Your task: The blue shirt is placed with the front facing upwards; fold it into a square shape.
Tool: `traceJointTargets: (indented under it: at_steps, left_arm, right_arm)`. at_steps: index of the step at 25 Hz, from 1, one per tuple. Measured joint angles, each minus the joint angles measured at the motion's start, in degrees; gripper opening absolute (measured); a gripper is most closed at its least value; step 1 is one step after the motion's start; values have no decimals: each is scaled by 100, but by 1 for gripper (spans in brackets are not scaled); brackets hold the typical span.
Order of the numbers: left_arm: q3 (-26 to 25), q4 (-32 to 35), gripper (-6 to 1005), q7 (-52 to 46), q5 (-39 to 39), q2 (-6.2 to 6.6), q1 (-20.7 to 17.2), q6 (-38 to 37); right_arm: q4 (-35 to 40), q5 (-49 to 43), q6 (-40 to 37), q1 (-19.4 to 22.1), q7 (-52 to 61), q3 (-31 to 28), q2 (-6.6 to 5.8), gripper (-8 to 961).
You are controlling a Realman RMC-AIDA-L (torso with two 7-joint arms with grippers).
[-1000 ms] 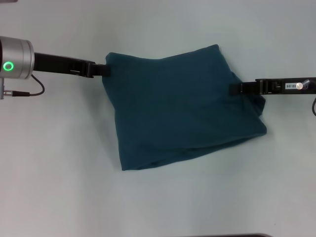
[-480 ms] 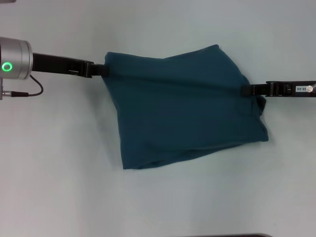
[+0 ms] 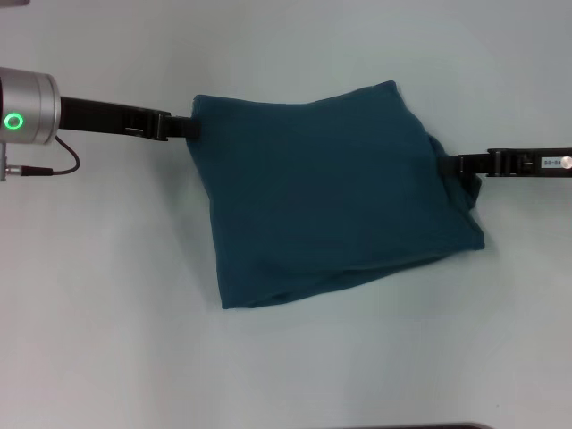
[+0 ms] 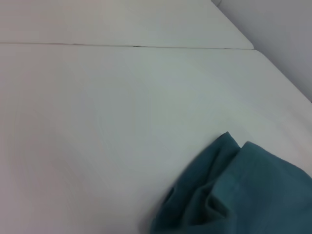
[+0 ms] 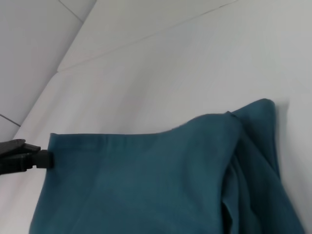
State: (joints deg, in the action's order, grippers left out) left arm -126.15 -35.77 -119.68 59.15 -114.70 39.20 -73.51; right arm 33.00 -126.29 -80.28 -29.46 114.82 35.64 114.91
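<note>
The blue shirt lay folded into a rough, skewed four-sided shape in the middle of the pale tabletop, its plain side up. The left gripper was closed on the shirt's far left corner, holding that edge taut. The right gripper reached in at the shirt's right edge, where the cloth bunched into loose folds; whether its fingers were clamped on the cloth could not be told. The near edge ran slanted, lower on the left, with a second layer showing just inside it. The far edge rose toward a point near the right. In the right wrist view the shirt filled the near part, with the left gripper at its corner. Bare tabletop surrounded the shirt on all sides, widest toward the robot.
</note>
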Motion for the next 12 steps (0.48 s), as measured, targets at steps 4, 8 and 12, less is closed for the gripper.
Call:
traceJointTargets:
  at_steps: [4, 8, 12]
  left_arm:
    - [-9, 0, 21, -7, 0, -9, -16, 19]
    - [-87, -66, 106, -31, 11, -18, -97, 124]
    - [-354, -480, 335, -106, 33, -105, -343, 64]
  right_arm:
    - [130, 76, -53, 91, -63, -127, -13, 175]
    - [332, 114, -315, 155, -114, -413, -51, 236]
    - [584, 142, -738, 161, -136, -762, -57, 369]
